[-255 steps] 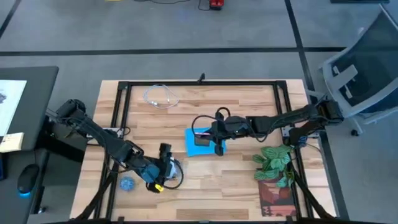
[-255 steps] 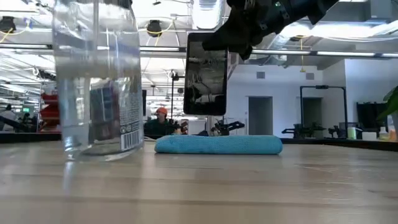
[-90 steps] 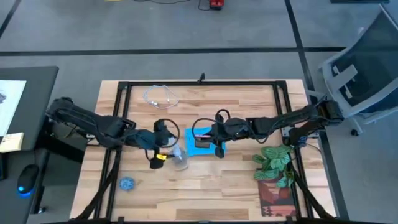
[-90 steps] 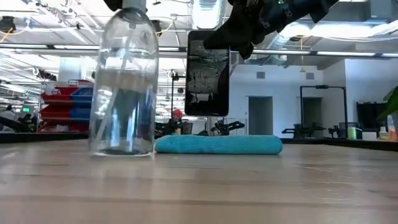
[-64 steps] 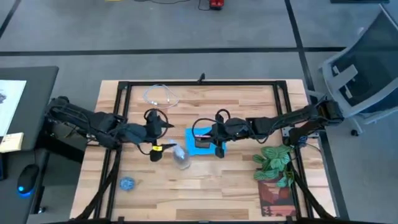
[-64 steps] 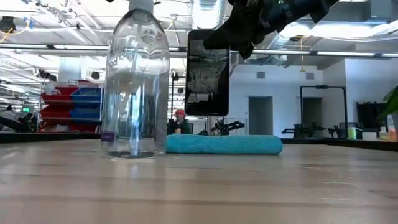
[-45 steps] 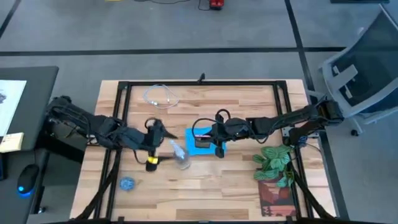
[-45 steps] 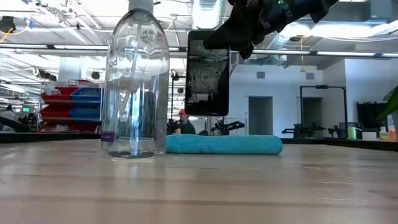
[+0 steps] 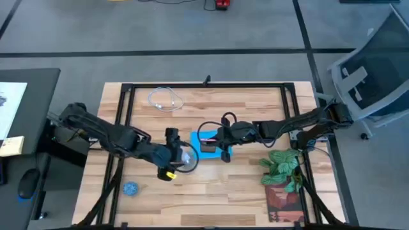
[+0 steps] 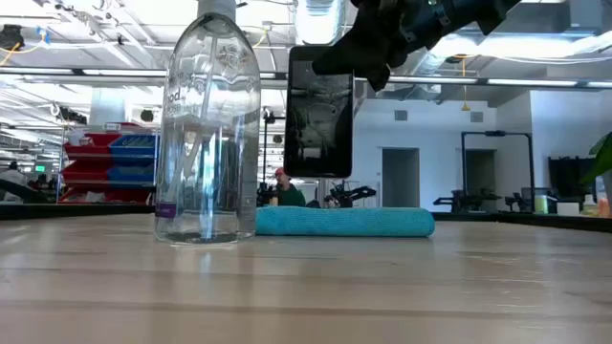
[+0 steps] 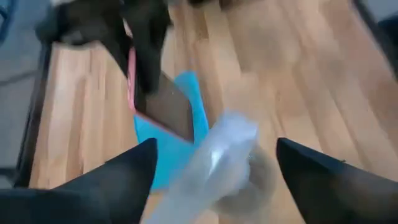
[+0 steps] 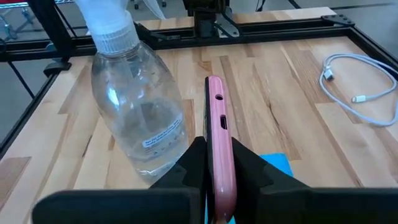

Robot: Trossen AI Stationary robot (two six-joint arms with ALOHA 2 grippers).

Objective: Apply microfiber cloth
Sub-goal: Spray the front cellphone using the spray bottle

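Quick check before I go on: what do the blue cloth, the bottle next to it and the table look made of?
Microfiber cloth: soft, matte, nubby fabric, folded thick.
Spray bottle: clear, glossy, likely plastic; the room shows through it, with a white nozzle cap.
Table: pale wood planks with visible grain, smooth, inside a black metal frame.

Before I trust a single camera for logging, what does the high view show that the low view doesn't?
Only the high view shows the white cable, the small blue disc and the left gripper at the bottle. Only the low view shows the phone held upright above the microfiber cloth. Both show the spray bottle, the phone and the right gripper.
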